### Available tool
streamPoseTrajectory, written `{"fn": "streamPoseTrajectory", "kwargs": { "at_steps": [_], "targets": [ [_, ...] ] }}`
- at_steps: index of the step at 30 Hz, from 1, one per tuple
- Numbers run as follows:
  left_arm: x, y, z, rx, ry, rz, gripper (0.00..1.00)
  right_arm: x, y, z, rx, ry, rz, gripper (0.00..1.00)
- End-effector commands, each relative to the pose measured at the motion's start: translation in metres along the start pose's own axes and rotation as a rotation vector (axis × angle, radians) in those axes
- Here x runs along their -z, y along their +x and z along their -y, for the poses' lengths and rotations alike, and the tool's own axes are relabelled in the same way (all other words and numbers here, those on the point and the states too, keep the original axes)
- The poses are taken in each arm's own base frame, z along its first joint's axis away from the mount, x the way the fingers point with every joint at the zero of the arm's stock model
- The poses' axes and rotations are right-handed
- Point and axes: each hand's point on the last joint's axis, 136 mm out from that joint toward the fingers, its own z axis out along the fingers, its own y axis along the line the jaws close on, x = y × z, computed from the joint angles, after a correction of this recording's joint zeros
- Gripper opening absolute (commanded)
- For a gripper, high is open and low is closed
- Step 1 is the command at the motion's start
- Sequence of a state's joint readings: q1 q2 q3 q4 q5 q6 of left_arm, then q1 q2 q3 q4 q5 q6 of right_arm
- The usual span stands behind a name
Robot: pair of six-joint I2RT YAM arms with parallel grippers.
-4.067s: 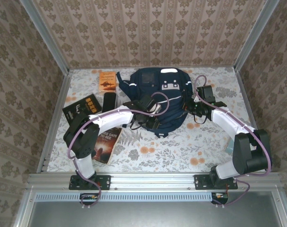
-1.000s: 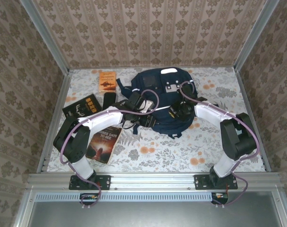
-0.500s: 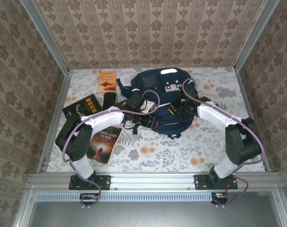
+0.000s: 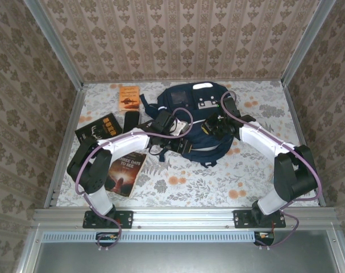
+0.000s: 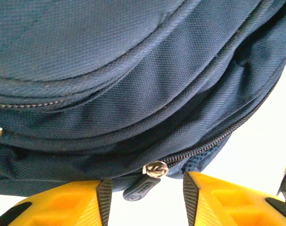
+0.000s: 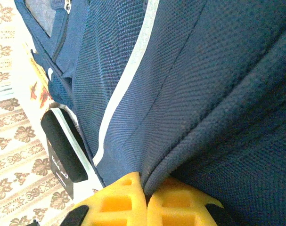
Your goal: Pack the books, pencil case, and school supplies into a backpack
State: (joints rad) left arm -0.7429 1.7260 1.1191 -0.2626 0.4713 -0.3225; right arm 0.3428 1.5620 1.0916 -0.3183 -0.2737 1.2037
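Flanking backpack point(image 4: 186, 102) leftward: books point(image 4: 122, 170), pencil case point(image 4: 131, 120).

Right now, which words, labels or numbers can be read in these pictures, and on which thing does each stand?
"THREE DAYS TO SEE": pale title on the dark brown book.
Gold lettering on the black book: too small to read.
Title on the orange book: blurred.
Pale grey patches on the backpack: no legible text.
Pale mark on the pencil case: unreadable.

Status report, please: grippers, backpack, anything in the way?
Left gripper open, fingers either side of the zipper pull. Right gripper shut on backpack fabric. Books, pencil case outside, left of backpack.
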Motion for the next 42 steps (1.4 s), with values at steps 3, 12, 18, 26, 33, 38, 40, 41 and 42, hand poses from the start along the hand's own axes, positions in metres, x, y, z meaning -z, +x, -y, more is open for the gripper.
{"fn": "streamPoseTrajectory", "kwargs": {
  "at_steps": [3,12,18,26,33,38,40,41,42],
  "targets": [
    [-0.005,0.011,0.006,-0.016,0.021,0.004,0.41,0.017,-0.001,-0.042,0.051,-0.122,-0.002,0.00],
    [-0.014,0.016,0.003,-0.048,-0.020,0.033,0.32,0.016,-0.002,-0.044,0.051,-0.123,-0.005,0.00],
    [-0.013,0.005,0.001,-0.070,-0.039,0.080,0.28,0.016,-0.001,-0.042,0.050,-0.119,-0.005,0.00],
    [-0.014,-0.005,0.001,-0.081,-0.046,0.130,0.26,0.015,0.000,-0.041,0.050,-0.117,-0.010,0.00],
    [-0.011,-0.003,-0.002,-0.093,-0.068,0.136,0.05,0.017,-0.002,-0.035,0.049,-0.096,0.006,0.00],
    [-0.002,-0.001,-0.006,-0.108,-0.097,0.137,0.00,0.019,-0.007,-0.026,0.045,-0.068,0.033,0.00],
    [0.000,0.001,-0.009,-0.108,-0.109,0.134,0.00,0.019,-0.009,-0.022,0.045,-0.054,0.044,0.00],
    [0.002,0.001,-0.011,-0.109,-0.121,0.136,0.00,0.020,-0.011,-0.020,0.045,-0.046,0.050,0.00],
    [0.004,0.002,-0.014,-0.108,-0.138,0.136,0.00,0.020,-0.011,-0.017,0.046,-0.036,0.054,0.00]
  ]
}}
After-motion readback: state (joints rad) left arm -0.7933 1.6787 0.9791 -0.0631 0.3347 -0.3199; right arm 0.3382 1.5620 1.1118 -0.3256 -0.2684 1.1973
